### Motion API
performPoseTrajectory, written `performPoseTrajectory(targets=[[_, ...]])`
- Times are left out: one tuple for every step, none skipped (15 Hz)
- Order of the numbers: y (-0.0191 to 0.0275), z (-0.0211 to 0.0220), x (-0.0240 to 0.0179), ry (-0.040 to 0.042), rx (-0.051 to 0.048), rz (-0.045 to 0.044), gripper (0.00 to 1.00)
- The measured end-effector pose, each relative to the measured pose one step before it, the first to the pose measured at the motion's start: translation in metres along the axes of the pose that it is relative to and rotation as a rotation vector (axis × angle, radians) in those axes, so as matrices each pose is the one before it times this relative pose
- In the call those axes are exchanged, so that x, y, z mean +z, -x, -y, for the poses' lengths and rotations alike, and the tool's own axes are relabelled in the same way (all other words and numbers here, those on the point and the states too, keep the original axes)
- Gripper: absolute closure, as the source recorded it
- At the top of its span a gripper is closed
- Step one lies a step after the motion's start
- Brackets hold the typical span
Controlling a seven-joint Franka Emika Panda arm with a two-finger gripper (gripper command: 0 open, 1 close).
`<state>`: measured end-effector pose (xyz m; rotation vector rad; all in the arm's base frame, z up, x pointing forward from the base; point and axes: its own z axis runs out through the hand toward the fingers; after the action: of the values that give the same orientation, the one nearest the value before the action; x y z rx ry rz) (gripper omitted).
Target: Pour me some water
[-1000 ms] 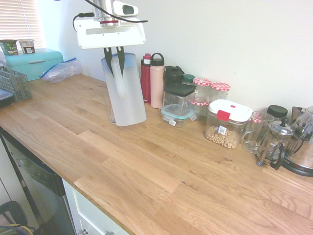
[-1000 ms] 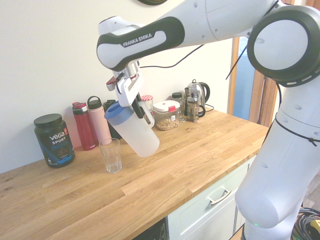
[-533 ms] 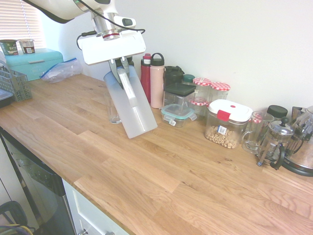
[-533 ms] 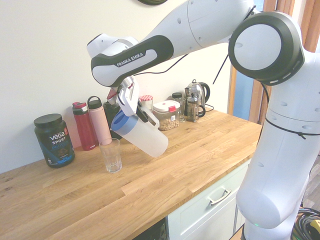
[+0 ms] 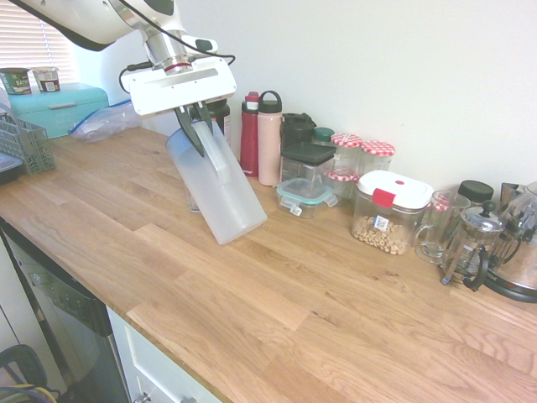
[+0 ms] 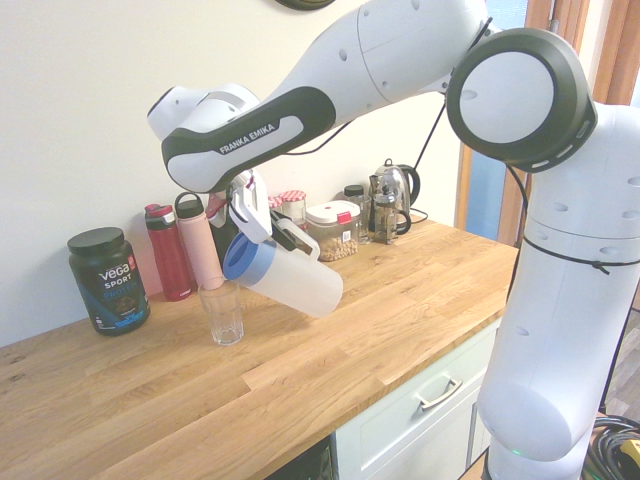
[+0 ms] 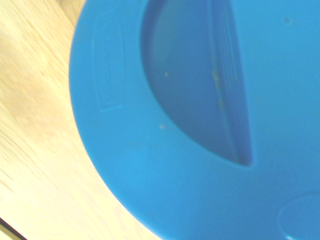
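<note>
- Clenched on the side handle of the pitcher [image 6: 290, 283], the gripper [image 6: 268, 222] carries it clear of the counter [image 6: 330, 370], tipped so the blue lid [image 6: 245, 260] leans toward the glass [image 6: 222, 311].
- Left to right in the second exterior view: a dark tub [image 6: 108, 279], 2 bottles [image 6: 185, 250], then the glass, then the pitcher above and just beside it.
- Water is not discernible through the frosted wall, so how full it is stays unknown; any load would likely shift toward the lid as it tilts.
- Plastic of this kind is probably light, fairly stiff and a bit slick; the handle looks the sound place to hold.
- Lid fills the wrist view, blurred.
- Glass is likely fragile and easy to knock over.
</note>
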<state>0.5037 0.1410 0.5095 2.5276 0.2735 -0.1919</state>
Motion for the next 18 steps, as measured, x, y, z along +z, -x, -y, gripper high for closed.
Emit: performPoseTrajectory(targets=[[-0.00361, 0.00158, 0.00164, 0.01298, -0.00535, 0.00102, 1.00], [-0.00382, 0.00080, 0.00149, 0.01115, -0.00361, 0.00038, 1.00], [-0.00403, 0.00058, 0.00056, 0.00582, -0.00136, -0.00062, 1.00], [-0.00403, -0.00037, -0.00042, 0.00268, 0.00126, -0.00207, 1.00], [-0.00379, -0.00116, -0.00104, 0.00532, 0.00226, -0.00404, 1.00], [-0.00348, -0.00111, -0.00112, 0.00441, 0.00284, -0.00337, 1.00], [-0.00313, -0.00120, -0.00136, 0.00242, 0.00362, -0.00327, 1.00], [-0.00282, -0.00079, -0.00074, 0.00207, 0.00234, -0.00176, 1.00], [-0.00203, -0.00010, 0.00019, 0.00215, 0.00115, -0.00042, 1.00], [-0.00134, -0.00005, 0.00102, 0.00263, 0.00030, 0.00115, 1.00], [-0.00095, -0.00036, 0.00088, 0.00200, 0.00088, 0.00103, 1.00], [-0.00094, -0.00037, 0.00007, -0.00025, 0.00219, -0.00015, 1.00], [-0.00071, -0.00049, -0.00063, -0.00083, 0.00193, -0.00141, 1.00], [-0.00016, -0.00040, -0.00068, -0.00047, 0.00113, -0.00143, 1.00], [-0.00005, -0.00066, -0.00066, -0.00286, 0.00212, -0.00091, 1.00], [0.00056, -0.00258, -0.00176, -0.00896, 0.00634, -0.00190, 1.00], [0.00245, -0.00517, -0.00250, -0.02174, 0.01228, -0.00149, 1.00], [0.00480, -0.00878, -0.00374, -0.03627, 0.01978, -0.00273, 1.00]])
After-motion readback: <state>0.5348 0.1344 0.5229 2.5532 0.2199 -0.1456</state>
